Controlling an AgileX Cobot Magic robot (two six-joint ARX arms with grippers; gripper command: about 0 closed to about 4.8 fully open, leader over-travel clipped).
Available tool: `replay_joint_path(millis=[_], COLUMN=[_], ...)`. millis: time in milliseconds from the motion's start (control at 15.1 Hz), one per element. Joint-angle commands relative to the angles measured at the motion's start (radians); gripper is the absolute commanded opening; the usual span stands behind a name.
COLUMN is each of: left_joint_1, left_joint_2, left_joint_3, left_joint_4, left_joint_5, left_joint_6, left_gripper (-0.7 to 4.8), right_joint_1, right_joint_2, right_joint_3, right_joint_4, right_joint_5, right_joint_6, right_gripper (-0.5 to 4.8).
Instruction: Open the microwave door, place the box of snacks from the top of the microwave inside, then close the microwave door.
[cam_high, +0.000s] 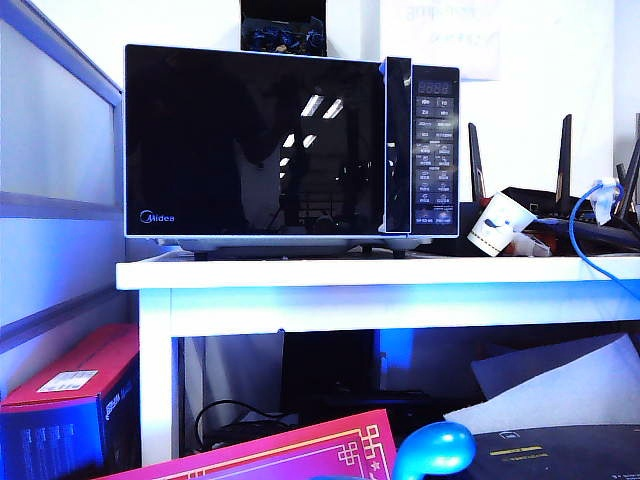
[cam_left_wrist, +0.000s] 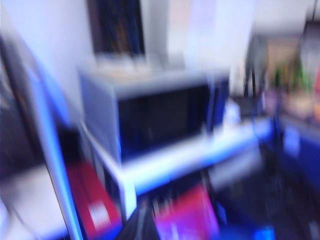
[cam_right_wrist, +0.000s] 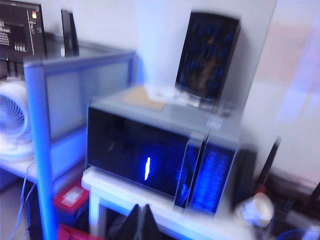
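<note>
On the white table (cam_high: 300, 272): microwave (cam_high: 290, 140), door (cam_high: 250, 140) closed, handle strip (cam_high: 397, 145) upright along its right edge. Well back from it, low and in front: right gripper (cam_right_wrist: 140, 220) pinched together, empty; left gripper (cam_left_wrist: 139, 227) also shut, empty. Handle probably likelier within the right arm's reach. Snack box on top, lost in blur.

Microwave (cam_high: 290, 145): glossy black door (cam_high: 255, 140) showing white ceiling-light reflections, silver-white trim, blue "Midea" logo at the lower left. Table (cam_high: 380, 275): white, glowing bluish along its front edge. Paper cup (cam_high: 497, 224): white with blue print. Cable (cam_high: 590, 235): blue. Box (cam_high: 70, 405) under the table: red and blue.
</note>
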Motion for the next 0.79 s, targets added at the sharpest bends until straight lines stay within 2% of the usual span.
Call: replay_joint_path(millis=[66, 198, 264, 396, 462, 594, 792], left_joint_1=[0.000, 0.000, 0.000, 0.000, 0.000, 0.000, 0.000], left_joint_2=[-0.130, -0.227, -0.248, -0.227, -0.216, -0.193, -0.196], left_joint_3=[-0.368, -0.694, -0.912, -1.163, -1.253, -1.429, -1.580], left_joint_4=[0.213, 0.525, 0.733, 0.948, 1.030, 1.180, 1.215], left_joint_5=[0.089, 0.167, 0.178, 0.186, 0.185, 0.185, 0.155], left_joint_6=[-0.044, -0.047, -0.047, -0.085, -0.118, -0.133, -0.132], left_gripper=[-0.06, -0.06, -0.06, -0.06, -0.06, -0.06, -0.06], right_joint_1=[-0.001, -0.001, -0.001, 0.001, 0.001, 0.001, 0.002], right_joint_2=[-0.196, -0.323, -0.379, -0.412, -0.413, -0.412, -0.422], right_joint_3=[-0.417, -0.707, -0.857, -1.017, -1.060, -1.180, -1.326], right_joint_4=[0.369, 0.554, 0.606, 0.654, 0.659, 0.662, 0.664], right_joint_5=[-0.005, 0.018, 0.048, 0.043, 0.043, 0.047, 0.044], right_joint_6=[0.051, 0.114, 0.142, 0.200, 0.202, 0.212, 0.220], right_gripper=[-0.05, -0.05, -0.05, -0.05, -0.05, -0.05, -0.05])
